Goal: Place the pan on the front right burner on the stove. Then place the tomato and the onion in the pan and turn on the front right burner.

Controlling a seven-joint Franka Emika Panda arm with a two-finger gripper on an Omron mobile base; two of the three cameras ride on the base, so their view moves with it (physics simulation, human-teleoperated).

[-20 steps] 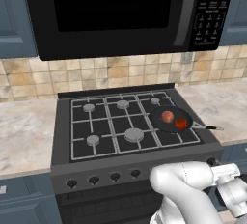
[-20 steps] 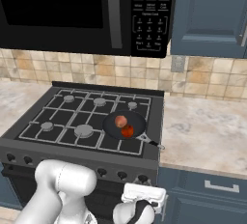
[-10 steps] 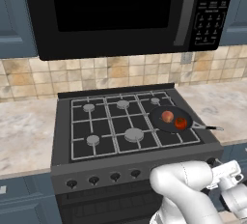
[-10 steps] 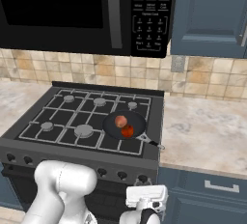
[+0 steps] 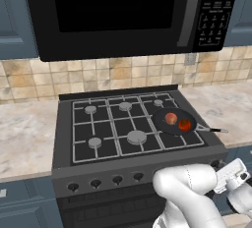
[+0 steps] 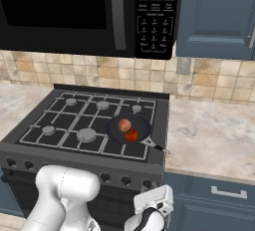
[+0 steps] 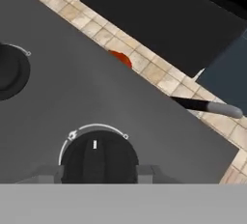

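Turning the black round knob [image 7: 99,158], which sits dead ahead, held between my gripper's [image 7: 99,174] fingers with its white mark pointing away, I see the pan [image 5: 173,122] on the front right burner holding tomato [image 5: 184,125] and onion [image 5: 171,118].
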